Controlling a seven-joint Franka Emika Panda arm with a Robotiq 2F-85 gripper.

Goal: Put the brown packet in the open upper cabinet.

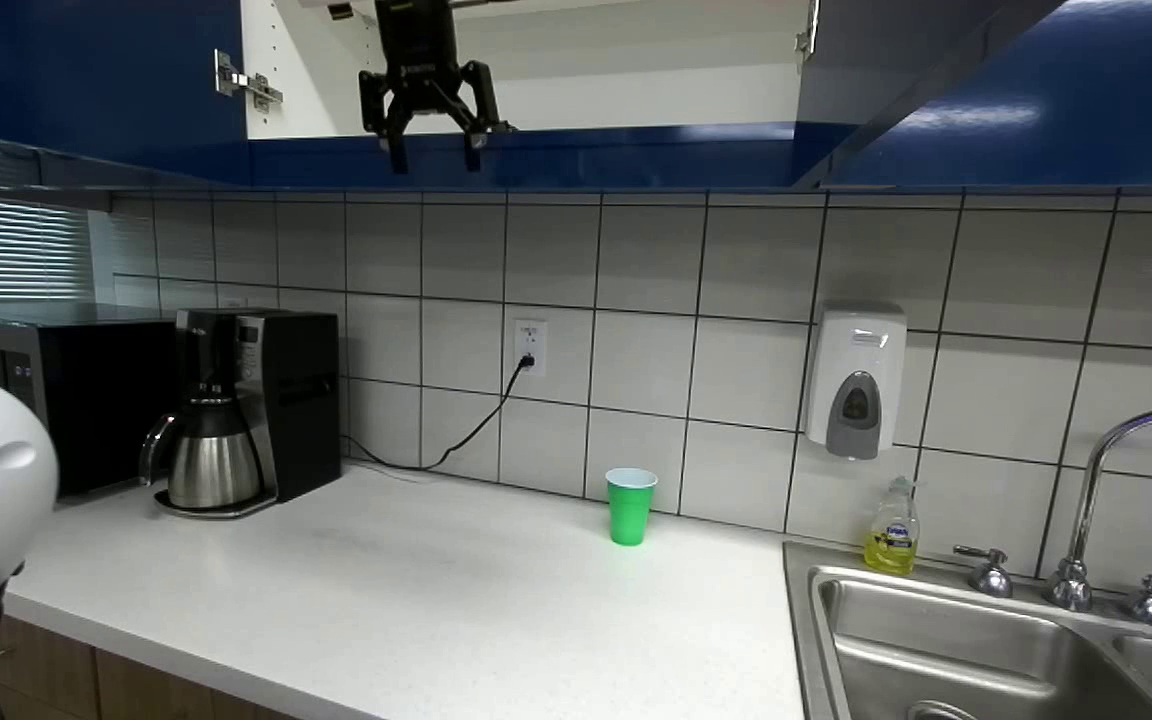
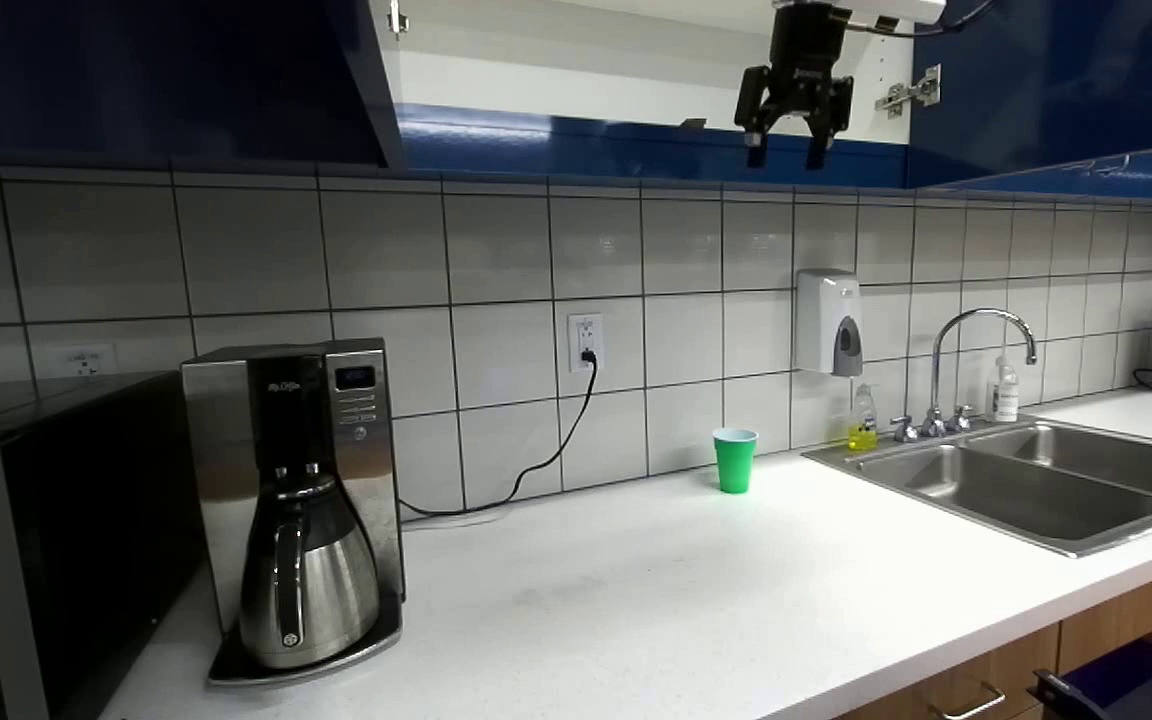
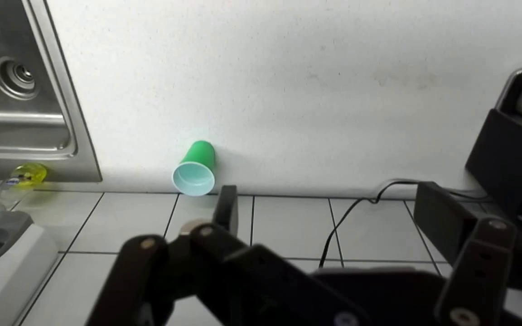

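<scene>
The open upper cabinet shows its white interior and blue doors in both exterior views. A small dark piece, which looks like the brown packet, lies at the front edge of the cabinet floor. In an exterior view the packet shows just beside a gripper finger, partly hidden. My gripper points down in front of the cabinet opening, its fingertips level with the blue lower edge. It also shows beside the packet. In the wrist view the fingers stand wide apart with nothing between them. The packet is out of the wrist view.
A green cup stands on the white counter near the tiled wall. A coffee maker and a microwave stand at one end. A sink and soap dispenser are at the other. Open cabinet doors flank the opening.
</scene>
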